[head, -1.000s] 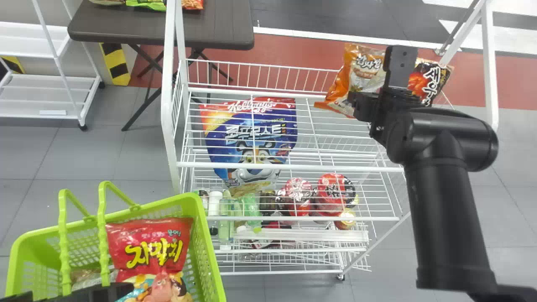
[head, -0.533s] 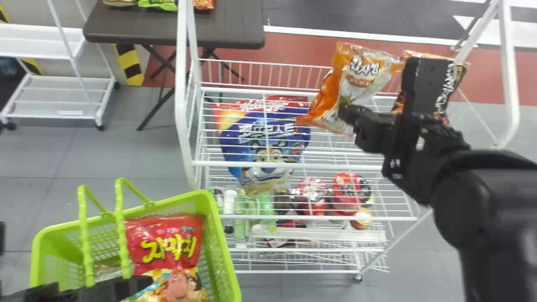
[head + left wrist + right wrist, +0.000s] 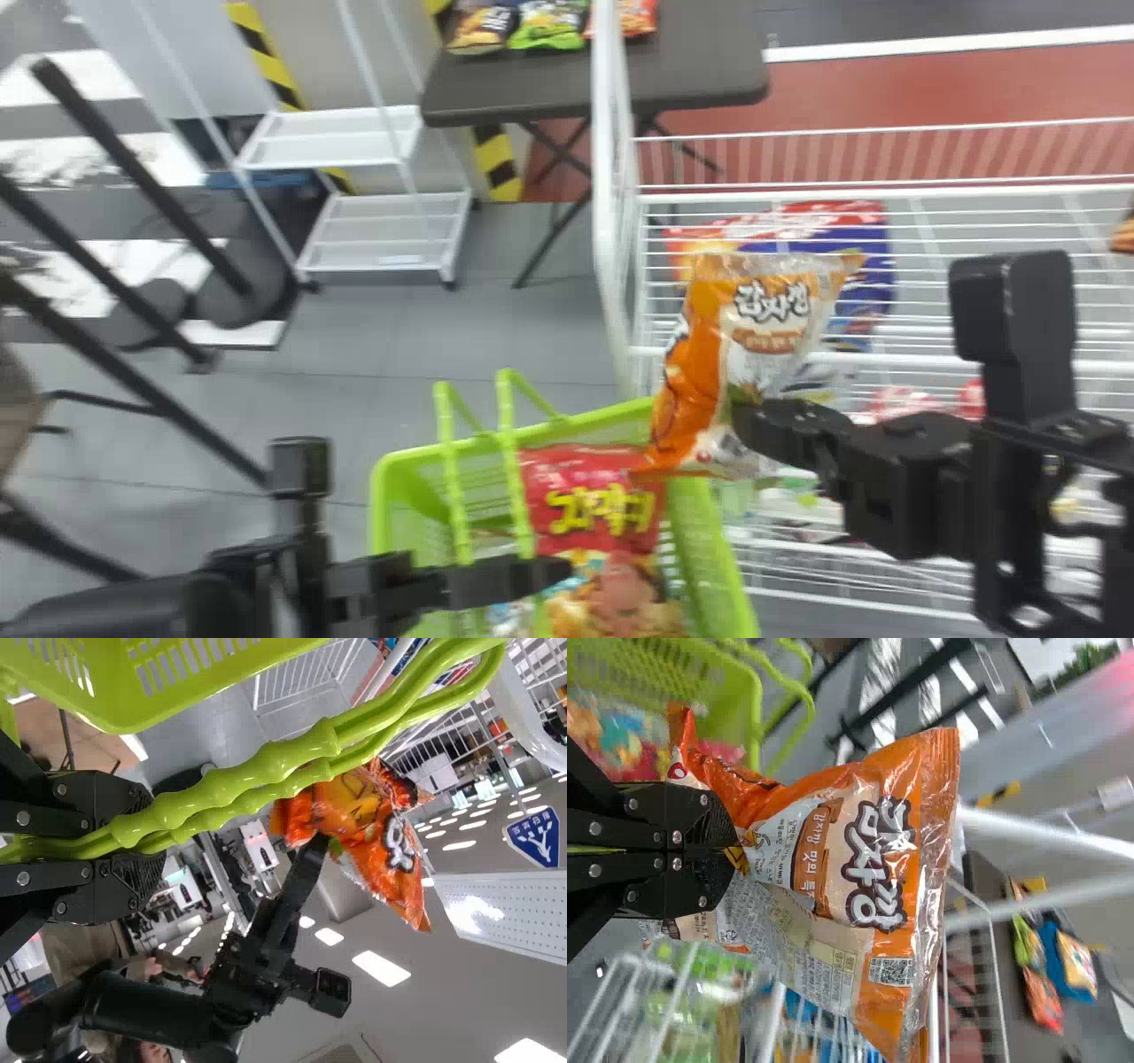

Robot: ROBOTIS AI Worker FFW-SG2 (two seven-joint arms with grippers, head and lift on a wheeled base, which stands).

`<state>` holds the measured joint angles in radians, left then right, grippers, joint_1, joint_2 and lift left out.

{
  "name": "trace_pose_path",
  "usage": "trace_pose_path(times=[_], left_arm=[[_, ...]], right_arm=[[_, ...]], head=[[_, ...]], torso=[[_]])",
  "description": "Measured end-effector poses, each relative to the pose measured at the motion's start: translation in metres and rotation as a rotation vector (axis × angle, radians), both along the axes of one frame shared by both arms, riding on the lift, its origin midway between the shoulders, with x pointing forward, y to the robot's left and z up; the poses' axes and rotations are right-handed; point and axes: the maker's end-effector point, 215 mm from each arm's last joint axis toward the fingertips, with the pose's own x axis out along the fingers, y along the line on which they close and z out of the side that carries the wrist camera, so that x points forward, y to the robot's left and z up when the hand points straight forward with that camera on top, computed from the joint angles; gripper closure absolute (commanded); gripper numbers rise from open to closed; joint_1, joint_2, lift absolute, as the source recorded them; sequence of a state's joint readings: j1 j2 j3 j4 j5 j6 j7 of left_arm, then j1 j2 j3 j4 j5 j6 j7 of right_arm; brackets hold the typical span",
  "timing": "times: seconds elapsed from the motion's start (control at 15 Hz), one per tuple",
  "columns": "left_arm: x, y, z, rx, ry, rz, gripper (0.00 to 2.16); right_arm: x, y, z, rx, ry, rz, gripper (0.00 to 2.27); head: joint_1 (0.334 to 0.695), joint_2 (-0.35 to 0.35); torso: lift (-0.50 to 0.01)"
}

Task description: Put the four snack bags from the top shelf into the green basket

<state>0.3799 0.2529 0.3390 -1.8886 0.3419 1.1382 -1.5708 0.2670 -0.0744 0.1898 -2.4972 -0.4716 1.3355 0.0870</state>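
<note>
Gripped by my right gripper, an orange and white snack bag hangs over the right rear corner of the green basket. My right gripper is shut on the bag's edge in the right wrist view. A red snack bag lies in the basket, with other packs beneath and beside it. At the basket's front, my left gripper holds the basket; the left wrist view has my left gripper shut on the green handles.
The white wire shelf stands at the right, a blue cereal bag within it. Part of another orange bag shows at the right edge. Behind are a dark table with snack bags and a white rack.
The head view has swung right to left, shifting the scene rightward. My right gripper has carried the orange bag from above the shelf's top to the basket's edge. My left gripper keeps its hold.
</note>
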Motion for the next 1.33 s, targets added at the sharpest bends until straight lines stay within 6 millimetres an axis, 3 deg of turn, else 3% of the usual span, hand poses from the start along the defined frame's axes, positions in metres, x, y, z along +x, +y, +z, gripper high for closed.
trace_pose_path(times=[0.27,0.6,0.93,1.0,1.07,1.13,1.2,1.33], left_arm=[[0.002,-0.003,0.002,-0.007,0.002,-0.004,2.15],[0.004,-0.007,0.007,-0.023,0.006,-0.009,2.15],[0.003,-0.015,0.01,-0.035,0.01,-0.026,2.15],[0.003,-0.016,0.01,-0.037,0.015,-0.027,2.15],[0.003,-0.016,0.01,-0.038,0.017,-0.027,2.15],[0.003,-0.017,0.01,-0.04,0.018,-0.027,2.15],[0.003,-0.017,0.01,-0.041,0.019,-0.026,2.15],[0.002,-0.015,0.009,-0.039,0.021,-0.022,2.15]], right_arm=[[-0.035,0.053,-0.022,0.074,0.128,0.155,2.26],[-0.057,0.094,-0.094,0.065,0.335,0.276,2.26],[-0.042,0.15,-0.125,0.1,0.404,0.347,2.26],[-0.035,0.155,-0.132,0.099,0.41,0.348,2.17],[-0.03,0.156,-0.139,0.099,0.418,0.348,1.61],[-0.025,0.155,-0.148,0.092,0.434,0.344,0.39],[-0.024,0.152,-0.155,0.081,0.449,0.34,0.0],[-0.033,0.145,-0.154,0.089,0.48,0.342,0.0]], head=[[0.695,0.35],[0.695,0.35],[0.695,0.35],[0.695,0.35],[0.695,0.35],[0.695,0.35],[0.695,0.35],[0.695,0.35]], torso=[[0.0],[0.0],[0.0],[0.0],[0.0],[0.0],[0.0],[0.0]])
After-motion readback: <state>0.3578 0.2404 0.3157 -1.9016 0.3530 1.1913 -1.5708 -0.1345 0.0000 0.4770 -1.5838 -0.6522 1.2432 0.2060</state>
